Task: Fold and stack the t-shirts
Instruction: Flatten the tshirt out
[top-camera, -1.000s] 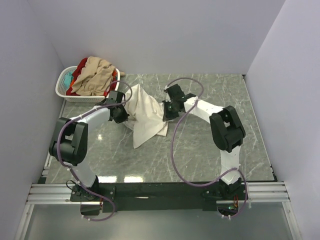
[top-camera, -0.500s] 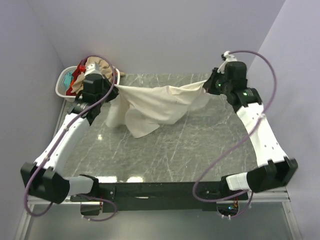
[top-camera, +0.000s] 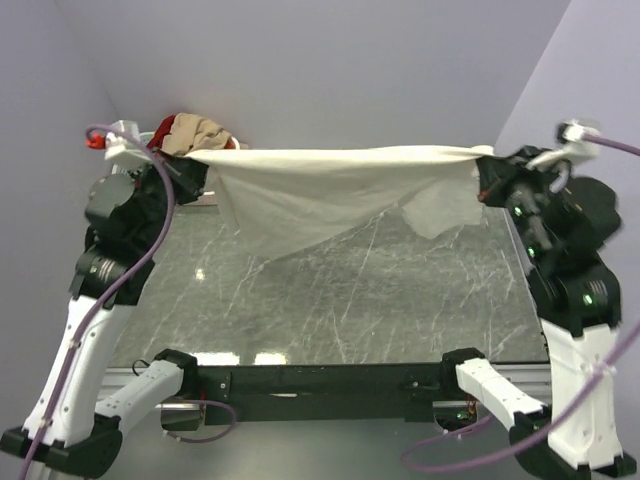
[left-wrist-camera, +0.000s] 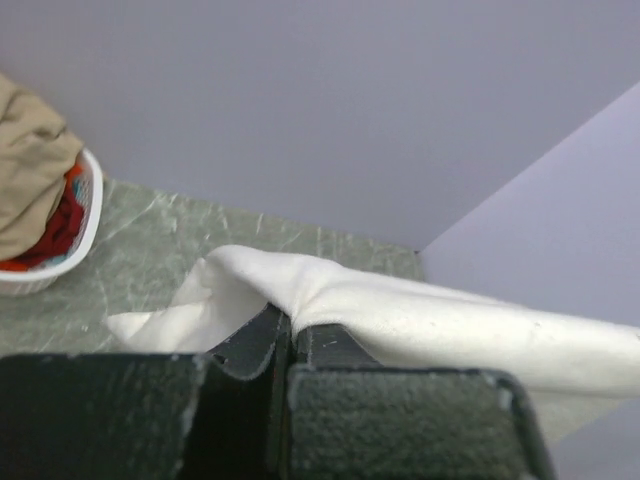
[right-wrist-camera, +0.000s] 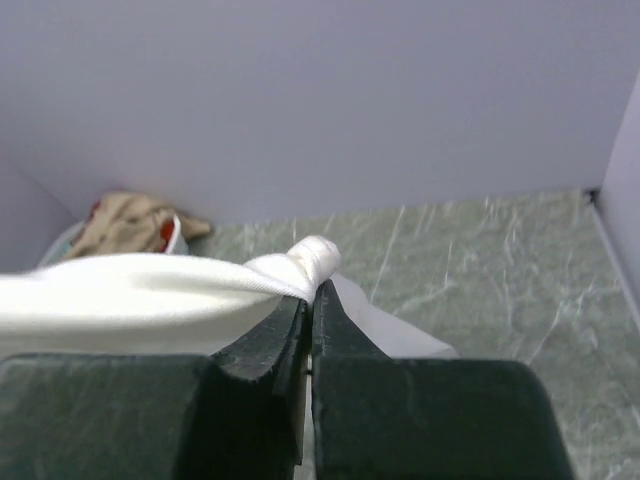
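A large cream-white t-shirt (top-camera: 330, 185) hangs stretched in the air across the back of the table, its top edge taut between both arms and its body sagging below. My left gripper (top-camera: 197, 158) is shut on the shirt's left end (left-wrist-camera: 300, 290). My right gripper (top-camera: 481, 170) is shut on the right end, where the cloth bunches into a small roll (right-wrist-camera: 315, 260). A tan-beige t-shirt (top-camera: 195, 133) and a red one (top-camera: 163, 133) lie piled at the back left, also in the left wrist view (left-wrist-camera: 25, 170).
A white slotted laundry basket (left-wrist-camera: 88, 215) holds the pile in the back left corner. The grey marbled table (top-camera: 340, 300) lies under the hanging shirt. Lilac walls (top-camera: 330, 70) close in the back and both sides.
Both arms have risen and swung far apart, lifting the cream-white shirt off the table and pulling it from a crumpled heap into a taut span.
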